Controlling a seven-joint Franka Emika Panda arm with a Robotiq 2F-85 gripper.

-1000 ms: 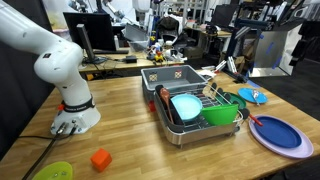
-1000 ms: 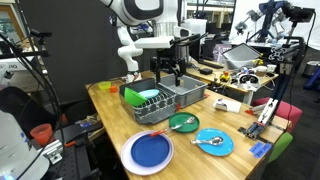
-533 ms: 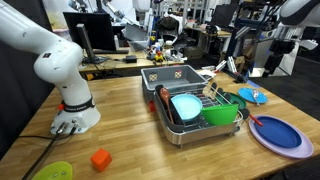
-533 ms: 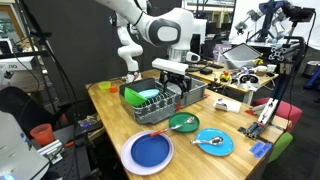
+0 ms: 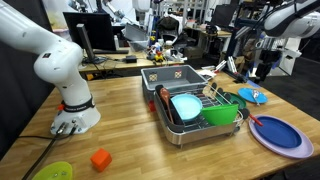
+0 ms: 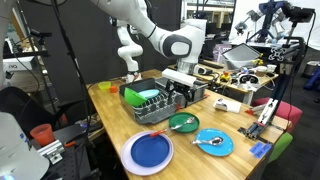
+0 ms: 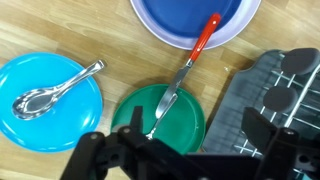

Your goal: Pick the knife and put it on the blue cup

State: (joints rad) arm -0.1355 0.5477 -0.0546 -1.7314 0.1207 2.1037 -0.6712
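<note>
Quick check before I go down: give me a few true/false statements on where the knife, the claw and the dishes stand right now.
1. The knife lies across two plates, with its handle on the blue-purple plate and its blade on the green plate. True.
2. The claw is shut on the knife. False: in the wrist view it is open above the knife and holds nothing.
3. A spoon lies on the light-blue plate. True.
4. The orange cube sits inside the dish rack. False: it stands on the bare table, well apart from the rack.
</note>
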